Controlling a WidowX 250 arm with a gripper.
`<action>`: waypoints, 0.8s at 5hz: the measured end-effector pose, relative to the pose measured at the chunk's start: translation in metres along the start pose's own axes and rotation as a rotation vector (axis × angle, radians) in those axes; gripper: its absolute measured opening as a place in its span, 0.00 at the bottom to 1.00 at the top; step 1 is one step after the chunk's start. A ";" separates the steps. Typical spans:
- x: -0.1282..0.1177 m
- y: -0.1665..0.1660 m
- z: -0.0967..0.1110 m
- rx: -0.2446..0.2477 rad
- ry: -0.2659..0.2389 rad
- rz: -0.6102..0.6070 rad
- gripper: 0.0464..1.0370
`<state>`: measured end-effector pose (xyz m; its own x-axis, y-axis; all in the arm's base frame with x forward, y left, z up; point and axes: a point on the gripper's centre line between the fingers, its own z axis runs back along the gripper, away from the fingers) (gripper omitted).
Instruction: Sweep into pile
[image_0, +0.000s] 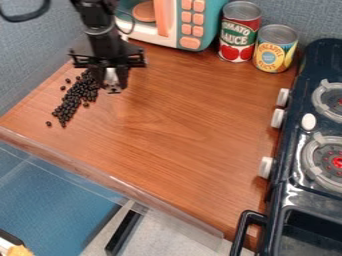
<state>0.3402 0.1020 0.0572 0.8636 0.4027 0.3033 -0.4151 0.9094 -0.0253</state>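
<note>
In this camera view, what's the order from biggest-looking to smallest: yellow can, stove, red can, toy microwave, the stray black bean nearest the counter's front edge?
1. Stove
2. Toy microwave, partly cut off
3. Red can
4. Yellow can
5. Stray black bean

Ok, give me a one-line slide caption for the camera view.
Black robot arm beside dark beans strewn in an elongated patch on a wooden counter.

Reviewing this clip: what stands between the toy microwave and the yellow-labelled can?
A can with a red and green label, by the yellow-labelled can, as the camera view shows.
</note>
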 end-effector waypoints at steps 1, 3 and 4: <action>0.003 -0.017 -0.020 -0.004 0.032 -0.003 0.34; 0.007 -0.032 -0.048 0.008 0.053 0.009 0.34; 0.010 -0.040 -0.049 0.010 0.039 -0.006 0.34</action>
<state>0.3794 0.0750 0.0142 0.8767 0.4010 0.2657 -0.4124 0.9109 -0.0139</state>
